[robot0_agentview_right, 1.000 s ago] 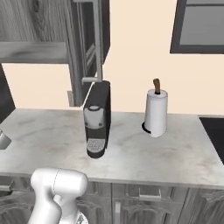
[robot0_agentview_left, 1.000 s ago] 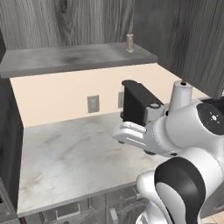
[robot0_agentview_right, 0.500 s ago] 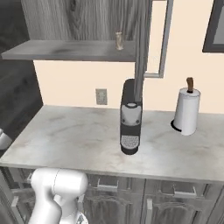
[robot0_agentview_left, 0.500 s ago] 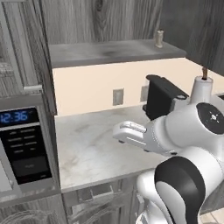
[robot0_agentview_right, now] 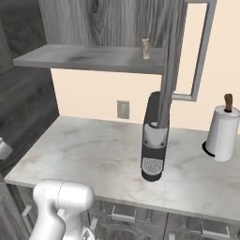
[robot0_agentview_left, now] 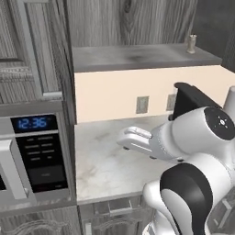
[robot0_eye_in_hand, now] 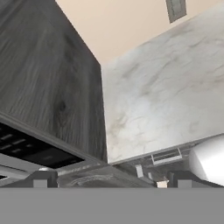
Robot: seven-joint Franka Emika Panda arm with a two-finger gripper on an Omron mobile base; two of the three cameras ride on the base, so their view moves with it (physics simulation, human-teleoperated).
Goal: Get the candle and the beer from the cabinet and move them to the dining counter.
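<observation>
I find the claw (robot0_eye_in_hand: 109,181) spread wide and holding nothing; in the hand view its two dark fingertips (robot0_eye_in_hand: 40,179) sit far apart above the marble desk (robot0_eye_in_hand: 170,92) edge and the dark side panel of the tall unit (robot0_eye_in_hand: 48,87).

Against the frame half a second back, the whole picture has slid in both base views, so the base has moved and the things have not. In the left base view the microwave (robot0_agentview_left: 34,158) now takes up much more of the left side, its clock display lit.

The candle (robot0_agentview_left: 192,44) stands upright on the grey shelf (robot0_agentview_left: 137,57) of the cabinet (robot0_agentview_right: 98,23), near the shelf's right end in the left base view. In the right base view the same candle (robot0_agentview_right: 146,48) stands just beside the edge of the open cabinet door (robot0_agentview_right: 171,56) with its silver bar handle (robot0_agentview_right: 199,56).

On the desk below, a dark coffee machine (robot0_agentview_right: 153,140) stands upright, with a white paper-towel roll (robot0_agentview_right: 221,133) well apart to its right. A wall outlet (robot0_agentview_right: 123,109) sits on the cream wall behind.

I cannot see the beer from here.
</observation>
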